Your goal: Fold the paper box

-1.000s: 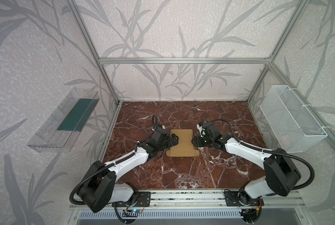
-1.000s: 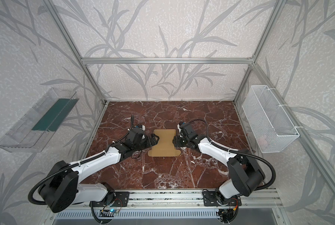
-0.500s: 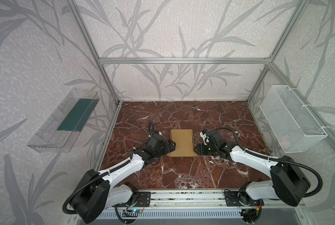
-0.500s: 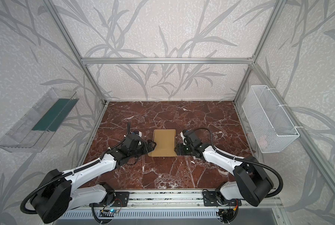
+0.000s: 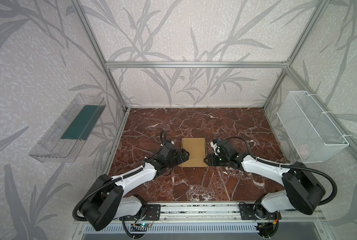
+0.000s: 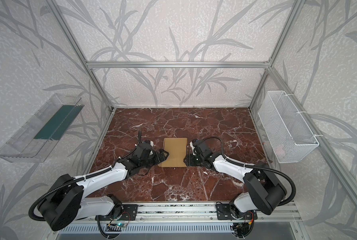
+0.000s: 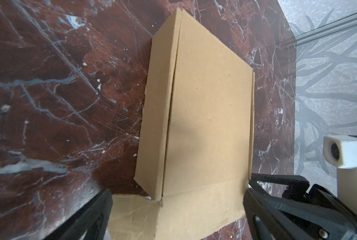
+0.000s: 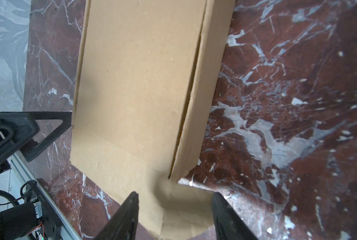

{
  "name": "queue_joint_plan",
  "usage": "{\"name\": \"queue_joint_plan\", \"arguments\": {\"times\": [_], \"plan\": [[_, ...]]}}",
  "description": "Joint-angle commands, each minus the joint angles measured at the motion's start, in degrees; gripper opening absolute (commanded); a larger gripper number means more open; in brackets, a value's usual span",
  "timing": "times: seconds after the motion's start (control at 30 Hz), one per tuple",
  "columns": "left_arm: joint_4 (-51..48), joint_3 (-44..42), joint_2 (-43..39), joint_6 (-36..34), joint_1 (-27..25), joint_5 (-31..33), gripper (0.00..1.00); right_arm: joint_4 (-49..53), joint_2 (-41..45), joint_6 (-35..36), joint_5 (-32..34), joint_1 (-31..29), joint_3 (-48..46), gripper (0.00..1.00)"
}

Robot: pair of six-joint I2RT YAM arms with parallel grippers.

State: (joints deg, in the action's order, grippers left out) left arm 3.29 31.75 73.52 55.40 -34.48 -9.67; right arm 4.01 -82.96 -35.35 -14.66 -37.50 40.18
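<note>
1. Surface: red-brown marble tabletop [image 5: 194, 187] with white veins, scuffed pale in patches in the wrist views.
2. Room: walls papered in a grey leaf pattern, braced by an aluminium frame [image 5: 194, 64]. A mounting rail [image 5: 194, 209] runs along the front edge and carries both arm bases.
3. Wall fittings, seen only in the top views: a clear plastic tray [image 5: 55, 145] on the left wall and a white wire basket [image 5: 310, 128] on the right wall.
4. Paper box [image 5: 194, 149] [image 6: 174, 150]: tan cardboard, lying mid-table between the two grippers, with its long axis running away from the rail.
5. Left gripper [image 5: 184, 156] [image 6: 166, 155]: at the box's left edge near its front end, jaws spread wide.
6. Right gripper [image 5: 205, 161] [image 6: 186, 161]: at the opposite edge, jaws about half spread.
7. Left wrist view only: the paper box [image 7: 208, 114] shows a narrow side strip creased along one long edge. A creased end flap lies between the fingers of the left gripper [image 7: 177, 195], and the right arm's white camera housing [image 7: 339, 153] is in view.
8. Right wrist view only: the paper box [image 8: 140, 83] shows the matching strip. A flap corner sits between the fingers of the right gripper [image 8: 174, 194], but it is not pinched.
</note>
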Motion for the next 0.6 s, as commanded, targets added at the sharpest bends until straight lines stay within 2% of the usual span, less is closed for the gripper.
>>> {"name": "queue_joint_plan", "arguments": {"times": [0.0, 0.57], "plan": [[2.33, -0.59, 0.97, 1.37, -0.58, -0.59, 0.99, -1.86, -1.22, -0.85, -0.69, -0.78, 0.73, 0.57], [5.17, -1.6, 1.66, 4.15, -4.08, 0.58, 0.99, -2.98, -2.29, -3.29, 0.51, -3.11, 0.61, 0.52]]}}
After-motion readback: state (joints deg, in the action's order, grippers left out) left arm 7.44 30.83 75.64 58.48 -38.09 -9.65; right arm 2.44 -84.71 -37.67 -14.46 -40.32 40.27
